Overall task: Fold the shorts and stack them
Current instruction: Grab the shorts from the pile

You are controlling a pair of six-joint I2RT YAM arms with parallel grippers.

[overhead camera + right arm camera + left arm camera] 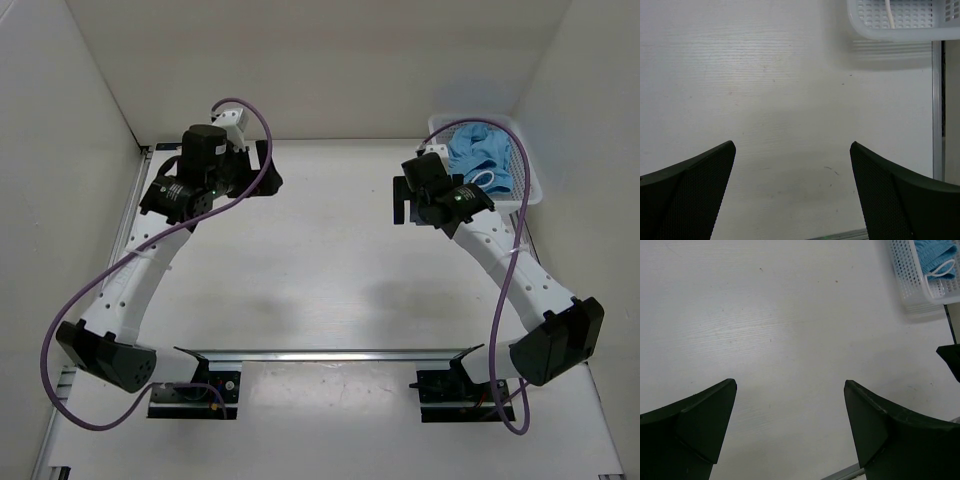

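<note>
The light blue shorts [482,155] lie crumpled in a white mesh basket [528,180] at the table's far right corner, the white drawstring looped on top. The left wrist view shows them too [935,255]. My left gripper [262,172] is open and empty, held above the far left of the table. My right gripper [402,199] is open and empty just left of the basket. In the left wrist view the jaws [790,390] stand wide apart over bare table; the same in the right wrist view [792,150].
White walls close in the table at the left, back and right. Metal rails run along the left edge [128,215], the right edge [937,110] and near the arm bases [330,354]. Purple cables [75,310] loop off both arms.
</note>
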